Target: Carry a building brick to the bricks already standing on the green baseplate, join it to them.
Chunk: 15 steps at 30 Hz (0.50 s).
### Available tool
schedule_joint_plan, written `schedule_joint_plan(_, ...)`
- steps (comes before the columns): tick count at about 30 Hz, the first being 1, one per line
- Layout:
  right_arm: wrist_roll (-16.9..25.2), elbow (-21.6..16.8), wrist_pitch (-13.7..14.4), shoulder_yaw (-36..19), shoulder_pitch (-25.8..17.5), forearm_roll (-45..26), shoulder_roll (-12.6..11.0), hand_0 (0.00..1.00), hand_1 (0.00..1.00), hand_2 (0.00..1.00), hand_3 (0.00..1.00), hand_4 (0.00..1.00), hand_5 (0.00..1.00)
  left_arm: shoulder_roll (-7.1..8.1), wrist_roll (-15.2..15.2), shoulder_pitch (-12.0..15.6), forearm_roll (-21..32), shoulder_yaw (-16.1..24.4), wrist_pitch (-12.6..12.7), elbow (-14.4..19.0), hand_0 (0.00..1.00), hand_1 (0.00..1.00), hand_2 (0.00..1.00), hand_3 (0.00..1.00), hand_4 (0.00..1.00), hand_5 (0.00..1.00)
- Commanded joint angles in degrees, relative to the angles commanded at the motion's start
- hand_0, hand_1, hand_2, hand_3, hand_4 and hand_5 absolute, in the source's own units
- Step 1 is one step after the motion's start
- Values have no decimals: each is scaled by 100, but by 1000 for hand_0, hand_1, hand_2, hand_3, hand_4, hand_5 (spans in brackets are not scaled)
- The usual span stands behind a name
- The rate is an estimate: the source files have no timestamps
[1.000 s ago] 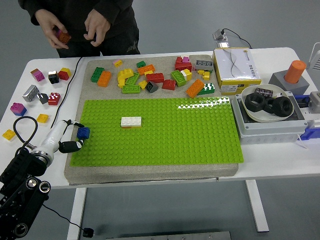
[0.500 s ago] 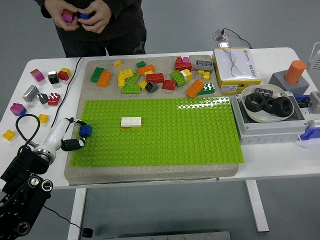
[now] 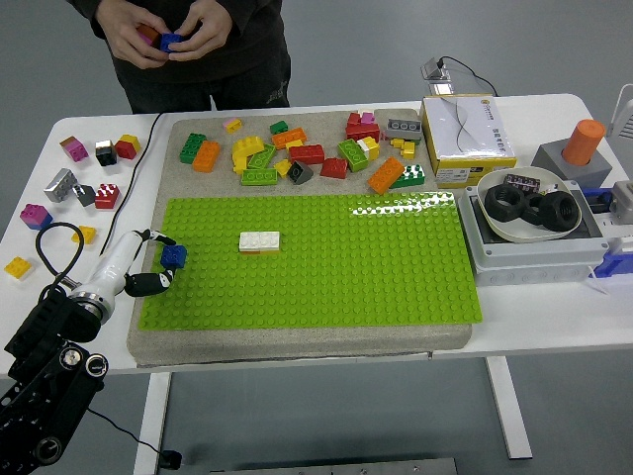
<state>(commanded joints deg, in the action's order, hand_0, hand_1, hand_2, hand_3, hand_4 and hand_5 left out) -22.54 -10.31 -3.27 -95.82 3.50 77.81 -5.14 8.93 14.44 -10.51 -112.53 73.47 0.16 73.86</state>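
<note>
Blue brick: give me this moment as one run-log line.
left hand: grips blue brick | position: green baseplate left edge | target: white brick, not reached | right hand: out of view

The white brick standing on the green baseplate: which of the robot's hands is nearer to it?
Left. The left hand, holding a small blue brick, is at the green baseplate's left edge, well left of the white brick. No right hand appears in view.

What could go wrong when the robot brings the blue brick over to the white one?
The left hand pinches the blue brick only at its fingertips, so it might slip or twist on the way. The white brick sits further right on the green baseplate, so a tilted brick may miss the studs and not click on.
</note>
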Motion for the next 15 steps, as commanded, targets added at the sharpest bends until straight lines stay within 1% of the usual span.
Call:
schedule_joint_plan(9, 5, 0, 0, 4, 19, -6, 1, 640, 621, 635, 719, 798, 998, -24, -1, -73, -20, -93, 20, 28, 989, 938, 914, 476, 514, 2)
schedule_joint_plan(15, 12, 0, 2, 1, 36, -1, -1, 640, 621, 635, 719, 798, 998, -70, -5, -164, -32, -175, 41, 14, 989, 936, 913, 475, 512, 2)
